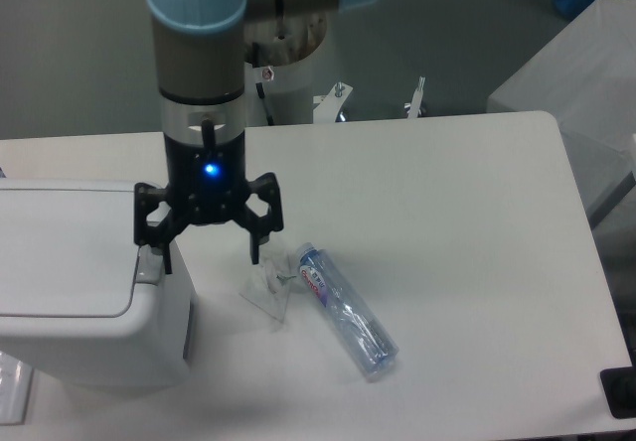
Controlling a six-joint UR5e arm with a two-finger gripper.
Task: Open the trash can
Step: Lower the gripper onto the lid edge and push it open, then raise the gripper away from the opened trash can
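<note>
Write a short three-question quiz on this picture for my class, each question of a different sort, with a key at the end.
1. True or false: the lid of the trash can is raised.
2. Which thing lies on the table to the right of the gripper?
A. a plastic bottle
B. a mug
C. a spoon
3. Fill in: the gripper's jaws are spread ____, one fingertip at the bin's right edge by the push tab.

Key
1. False: it lies flat and shut.
2. A: the plastic bottle lies on its side.
3. open
</note>
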